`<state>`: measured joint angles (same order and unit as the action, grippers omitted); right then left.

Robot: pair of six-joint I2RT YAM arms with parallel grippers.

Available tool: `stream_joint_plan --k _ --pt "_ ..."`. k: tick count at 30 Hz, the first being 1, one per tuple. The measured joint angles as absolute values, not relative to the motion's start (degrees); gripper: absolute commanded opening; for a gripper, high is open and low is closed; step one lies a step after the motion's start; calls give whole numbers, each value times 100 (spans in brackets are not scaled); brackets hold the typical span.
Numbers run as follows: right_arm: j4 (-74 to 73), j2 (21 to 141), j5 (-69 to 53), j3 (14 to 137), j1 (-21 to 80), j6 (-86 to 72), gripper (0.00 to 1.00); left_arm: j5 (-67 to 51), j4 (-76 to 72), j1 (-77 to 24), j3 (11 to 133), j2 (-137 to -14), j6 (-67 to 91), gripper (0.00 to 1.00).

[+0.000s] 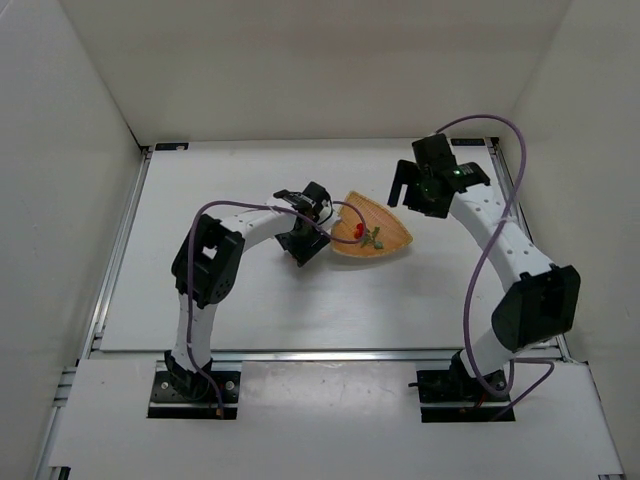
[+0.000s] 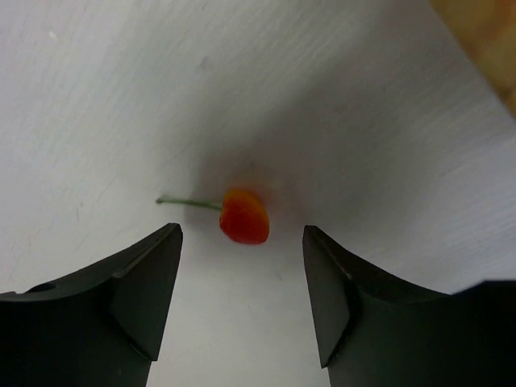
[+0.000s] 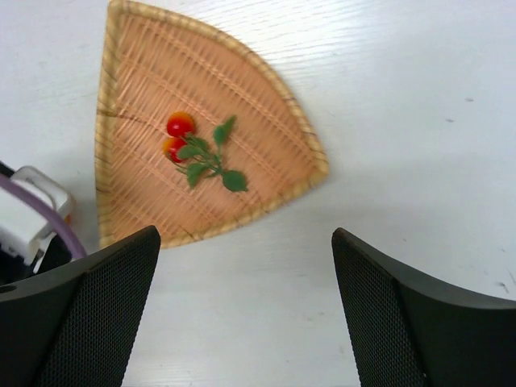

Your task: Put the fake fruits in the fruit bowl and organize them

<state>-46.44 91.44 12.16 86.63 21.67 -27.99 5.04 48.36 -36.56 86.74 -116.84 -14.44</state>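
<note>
Two cherries in the wicker basket; a third lies loose on the white table under the left gripper.
In my top view the basket lies just off table centre, toward 2 o'clock. The right gripper hangs at the basket's 1 o'clock; I read its jaws as wide apart with nothing in them. The left gripper is at the basket's 9 o'clock edge, also spread wide and empty. The cherry sprig, two red berries with green leaves, lies on the weave inside the basket. The loose cherry lies on the table just ahead of the gap between the left fingers, untouched, its stem toward 9 o'clock in the wrist view.
</note>
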Motion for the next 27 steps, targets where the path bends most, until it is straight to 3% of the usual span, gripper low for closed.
stream_joint_plan --k 4,8,15,23,27 --pt "-4663 8687 1284 8263 1977 -2838 91 438 4794 -3656 8879 -11952 -1448 60" --pt "-4663 8586 1293 7999 1907 -2856 91 384 4753 -3656 8943 -12011 -1448 35" --pt "-4678 8567 1295 7883 1833 -2899 91 381 4792 -3656 8947 -12020 -1525 15" --pt "-4676 8396 1295 7881 1806 -2989 91 628 5478 -3671 10095 -12007 -1341 13" --pt "-4600 8077 1317 7564 1782 -3124 91 698 5122 -3717 10431 -11695 -1278 18"
